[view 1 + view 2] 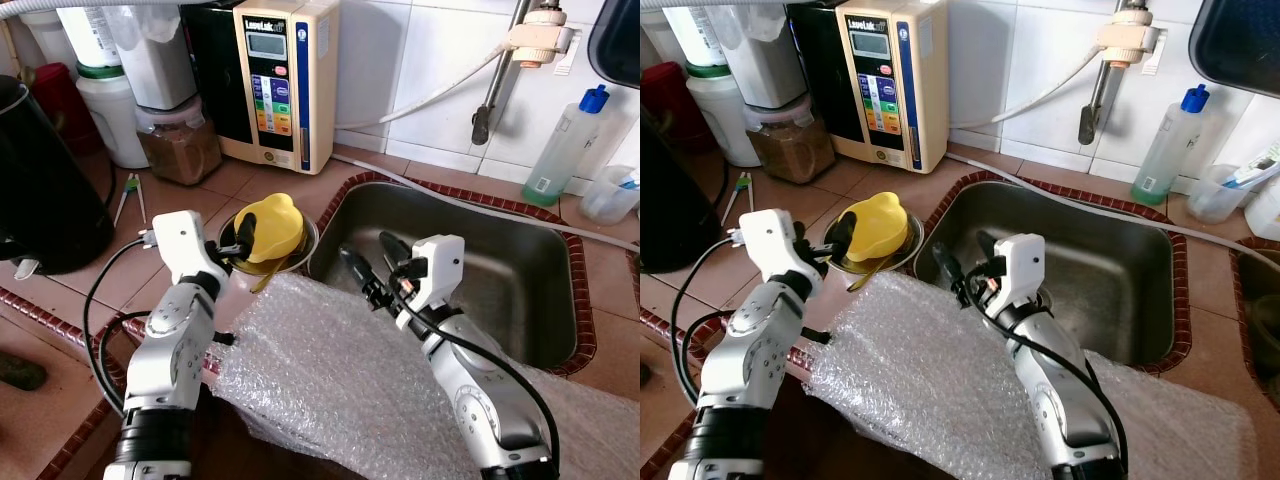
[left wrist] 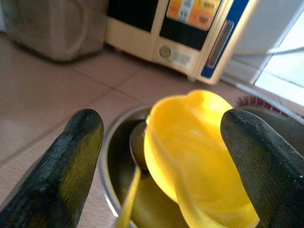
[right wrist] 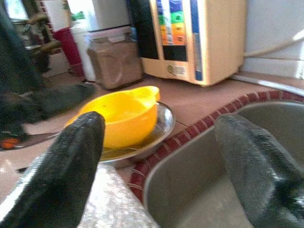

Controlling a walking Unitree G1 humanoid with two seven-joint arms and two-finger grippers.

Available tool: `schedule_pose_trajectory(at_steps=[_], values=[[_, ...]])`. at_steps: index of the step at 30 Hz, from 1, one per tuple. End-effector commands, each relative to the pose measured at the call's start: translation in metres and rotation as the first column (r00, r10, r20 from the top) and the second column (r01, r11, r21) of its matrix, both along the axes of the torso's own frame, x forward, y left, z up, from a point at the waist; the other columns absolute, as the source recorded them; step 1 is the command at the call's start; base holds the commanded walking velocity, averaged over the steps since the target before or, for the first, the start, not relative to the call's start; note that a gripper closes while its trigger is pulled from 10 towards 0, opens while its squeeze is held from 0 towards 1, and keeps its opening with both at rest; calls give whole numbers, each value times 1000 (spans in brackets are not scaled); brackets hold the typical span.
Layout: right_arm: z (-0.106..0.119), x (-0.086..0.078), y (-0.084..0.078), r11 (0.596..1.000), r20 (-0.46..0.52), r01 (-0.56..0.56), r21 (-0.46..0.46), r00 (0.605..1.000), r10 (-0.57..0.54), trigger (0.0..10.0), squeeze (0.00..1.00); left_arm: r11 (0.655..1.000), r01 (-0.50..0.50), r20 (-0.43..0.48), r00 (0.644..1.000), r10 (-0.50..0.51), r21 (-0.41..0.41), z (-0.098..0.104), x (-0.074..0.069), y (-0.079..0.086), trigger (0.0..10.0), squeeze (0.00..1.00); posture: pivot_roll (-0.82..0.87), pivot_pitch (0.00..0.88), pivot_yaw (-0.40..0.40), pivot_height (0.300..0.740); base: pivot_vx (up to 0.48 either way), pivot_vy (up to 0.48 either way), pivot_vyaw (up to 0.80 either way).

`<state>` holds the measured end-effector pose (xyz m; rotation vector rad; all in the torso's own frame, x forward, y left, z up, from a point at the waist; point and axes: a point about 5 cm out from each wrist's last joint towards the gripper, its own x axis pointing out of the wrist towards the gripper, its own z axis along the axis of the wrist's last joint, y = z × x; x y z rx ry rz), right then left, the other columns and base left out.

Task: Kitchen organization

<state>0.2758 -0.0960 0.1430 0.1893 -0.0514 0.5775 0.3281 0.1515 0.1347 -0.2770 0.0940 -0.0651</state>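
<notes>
While spread wide and empty at frame centre, left gripper [image 1: 243, 238] beside yellow plastic bowl [image 1: 270, 226] in round steel dish [image 1: 309, 237], right gripper [image 1: 368, 263] likewise agape over stainless sink [image 1: 520, 280].

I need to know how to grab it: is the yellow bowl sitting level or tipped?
Tipped. The yellow bowl leans on its side in the steel dish, its opening facing the left hand.
</notes>
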Motion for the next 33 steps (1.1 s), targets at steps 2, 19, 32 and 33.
schedule_pose_trajectory(at_steps=[2, 19, 32, 33], values=[[6, -4, 2, 1000, 19, -22, -4, 1000, 22, 10000, 0, 1000, -3, -44, 999, 4, 15, -4, 2, -1, 10000, 0, -60, 0, 55, 740, 0, 0, 0], [2, -16, 10, 991, -5, -135, -18, 991, 135, 10000, 0, 994, 27, -196, 981, -6, 105, -12, 3, 6, 0, 0, -56, 0, 66, 740, 0, 0, 0], [1, -15, 11, 989, -9, -145, -27, 989, 145, 10000, 0, 989, 25, -205, 979, 5, 145, -11, 3, 13, 0, 0, -52, 0, 66, 740, 0, 0, 0], [0, -15, 11, 989, -10, -146, -28, 989, 145, 10000, 0, 988, 23, -202, 979, 9, 152, -11, 3, 14, 0, 0, -51, 0, 64, 740, 0, 0, 0]])
